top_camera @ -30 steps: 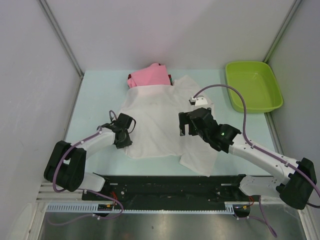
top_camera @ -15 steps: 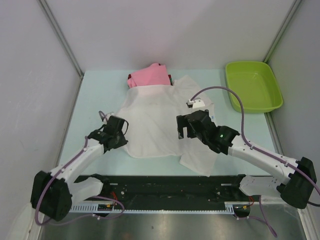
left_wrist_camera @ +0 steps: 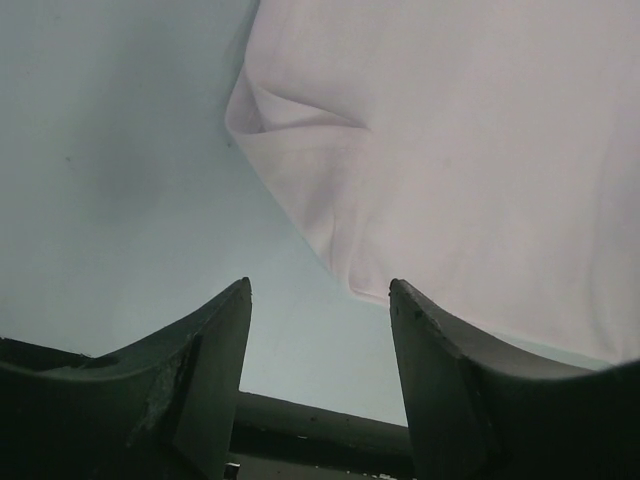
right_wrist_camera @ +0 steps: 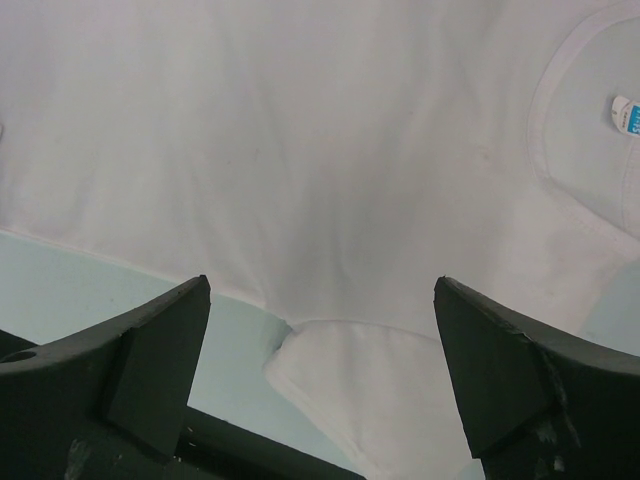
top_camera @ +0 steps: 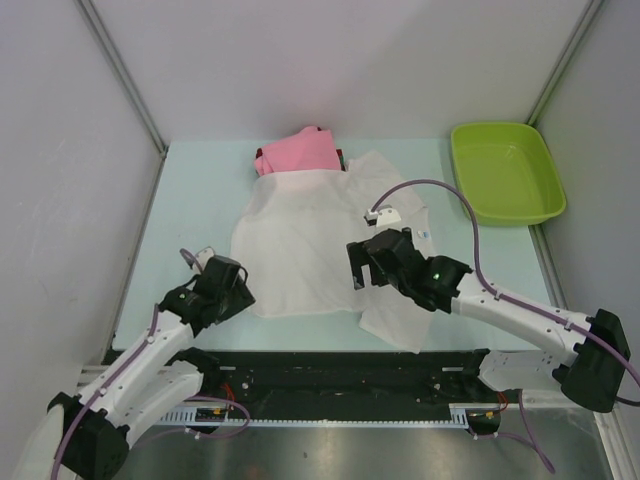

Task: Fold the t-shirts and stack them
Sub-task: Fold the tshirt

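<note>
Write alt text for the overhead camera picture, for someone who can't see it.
A white t-shirt lies spread on a pale table, its far edge overlapping a pink t-shirt. Two robot arms reach in: the left gripper open beside the shirt's near left corner, the right gripper open above its right half. A lime-green tub sits at the far right.

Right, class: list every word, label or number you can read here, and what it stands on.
No text is readable.
The small blue neck label on the white t-shirt is too blurred to read.
No other writing shows.
</note>
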Robot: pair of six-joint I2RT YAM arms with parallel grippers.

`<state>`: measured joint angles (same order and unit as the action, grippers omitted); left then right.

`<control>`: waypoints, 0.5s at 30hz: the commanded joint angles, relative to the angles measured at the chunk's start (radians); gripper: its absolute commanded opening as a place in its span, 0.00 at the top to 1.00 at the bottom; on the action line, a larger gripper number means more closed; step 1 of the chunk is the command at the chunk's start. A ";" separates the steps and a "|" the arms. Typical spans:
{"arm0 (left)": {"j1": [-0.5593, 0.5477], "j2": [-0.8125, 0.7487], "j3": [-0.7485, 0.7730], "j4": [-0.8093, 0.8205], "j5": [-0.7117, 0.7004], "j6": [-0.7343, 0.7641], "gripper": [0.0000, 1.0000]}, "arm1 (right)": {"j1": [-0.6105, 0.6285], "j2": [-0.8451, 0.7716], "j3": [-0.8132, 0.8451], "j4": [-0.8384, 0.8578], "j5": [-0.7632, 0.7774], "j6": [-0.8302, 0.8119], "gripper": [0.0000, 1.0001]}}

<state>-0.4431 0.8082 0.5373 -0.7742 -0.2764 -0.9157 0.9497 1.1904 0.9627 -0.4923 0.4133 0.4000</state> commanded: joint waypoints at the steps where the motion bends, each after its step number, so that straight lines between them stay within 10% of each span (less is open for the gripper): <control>1: -0.005 0.041 0.021 0.053 0.003 -0.028 0.38 | -0.005 -0.031 -0.016 -0.020 0.047 0.037 0.01; 15: -0.005 0.417 0.151 0.147 -0.058 0.081 0.52 | -0.032 -0.064 -0.062 -0.017 0.065 0.054 0.02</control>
<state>-0.4431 1.2083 0.6571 -0.6582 -0.2897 -0.8581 0.9253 1.1702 0.9108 -0.5163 0.4480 0.4385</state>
